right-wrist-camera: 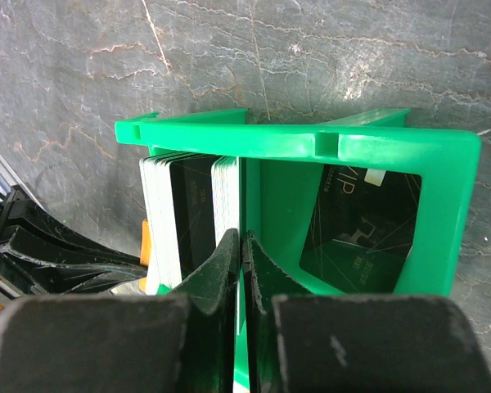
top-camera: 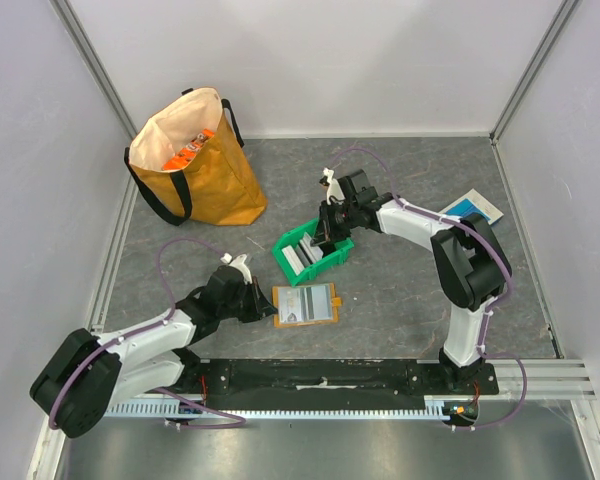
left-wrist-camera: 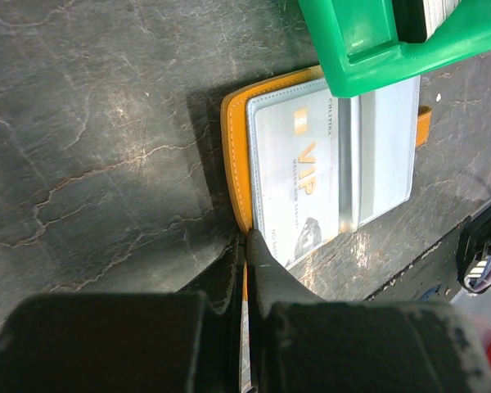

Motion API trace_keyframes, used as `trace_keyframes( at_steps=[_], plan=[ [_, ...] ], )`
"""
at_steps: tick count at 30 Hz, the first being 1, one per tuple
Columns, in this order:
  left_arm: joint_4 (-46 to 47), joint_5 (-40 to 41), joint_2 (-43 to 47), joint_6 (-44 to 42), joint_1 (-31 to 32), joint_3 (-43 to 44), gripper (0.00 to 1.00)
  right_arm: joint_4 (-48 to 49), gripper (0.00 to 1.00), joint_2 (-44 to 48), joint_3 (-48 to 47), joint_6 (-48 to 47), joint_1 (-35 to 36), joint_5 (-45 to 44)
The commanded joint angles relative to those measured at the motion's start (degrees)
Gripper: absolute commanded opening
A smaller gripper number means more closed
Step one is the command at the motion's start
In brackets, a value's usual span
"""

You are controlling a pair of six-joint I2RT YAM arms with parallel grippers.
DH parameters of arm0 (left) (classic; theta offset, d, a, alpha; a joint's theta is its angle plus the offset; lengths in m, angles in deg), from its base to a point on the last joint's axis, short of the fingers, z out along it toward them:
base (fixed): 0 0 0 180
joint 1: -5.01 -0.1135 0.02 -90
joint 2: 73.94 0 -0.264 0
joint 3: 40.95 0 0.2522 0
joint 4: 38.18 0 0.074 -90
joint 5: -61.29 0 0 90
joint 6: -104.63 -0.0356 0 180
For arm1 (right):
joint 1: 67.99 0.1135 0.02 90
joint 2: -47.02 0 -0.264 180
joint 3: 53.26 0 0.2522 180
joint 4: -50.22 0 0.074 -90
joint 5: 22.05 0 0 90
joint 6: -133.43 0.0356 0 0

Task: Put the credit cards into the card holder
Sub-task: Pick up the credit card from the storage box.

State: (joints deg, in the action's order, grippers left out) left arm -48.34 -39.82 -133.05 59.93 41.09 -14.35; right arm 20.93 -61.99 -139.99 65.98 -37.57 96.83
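Note:
The orange card holder [top-camera: 305, 305] lies open on the table in front of the green bin [top-camera: 285, 250]. A white VIP card [left-wrist-camera: 299, 180] shows under its clear window. My left gripper [top-camera: 270, 308] is shut on the holder's left orange edge [left-wrist-camera: 236, 164], with an orange strip between the fingers [left-wrist-camera: 247, 237]. My right gripper [top-camera: 322, 245] reaches down into the bin [right-wrist-camera: 311, 139]. Its jaws [right-wrist-camera: 243, 237] are closed on the bin's green divider. A stack of credit cards [right-wrist-camera: 184, 213] stands upright in the bin's left compartment. A black card [right-wrist-camera: 360, 221] leans in the right one.
An orange-yellow tote bag [top-camera: 195, 165] stands at the back left. A blue-and-white flat box [top-camera: 472, 208] lies at the right. The green bin's corner [left-wrist-camera: 352, 57] overhangs the holder in the left wrist view. White walls enclose the table on three sides.

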Motion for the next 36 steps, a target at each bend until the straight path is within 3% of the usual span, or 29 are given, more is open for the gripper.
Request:
trace_keyframes(
  at_steps=[1, 16, 25, 31, 36],
  plan=[
    [2.38, -0.93, -0.74, -2.32, -0.13, 2.19, 0.02, 0.41, 0.08, 4.24, 0.02, 1.18, 0.78, 1.00],
    [2.64, -1.10, -0.74, -2.50, -0.04, 1.84, 0.02, -0.64, 0.00, 5.04, -2.00, 3.56, 7.81, -9.54],
    [2.21, -1.02, 0.58, -2.67, -0.13, 1.40, 0.02, -0.91, 0.00, 6.53, -0.42, 1.01, 8.96, -26.68],
    [2.03, -0.75, 1.28, -2.41, -0.04, 0.96, 0.02, -0.82, 0.00, 6.09, -1.38, 0.57, 11.24, -26.51],
    [2.03, -0.84, 0.93, -2.49, -0.13, 1.31, 0.02, -2.75, 0.01, 5.22, -3.84, 2.15, 15.90, -32.21]
  ],
)
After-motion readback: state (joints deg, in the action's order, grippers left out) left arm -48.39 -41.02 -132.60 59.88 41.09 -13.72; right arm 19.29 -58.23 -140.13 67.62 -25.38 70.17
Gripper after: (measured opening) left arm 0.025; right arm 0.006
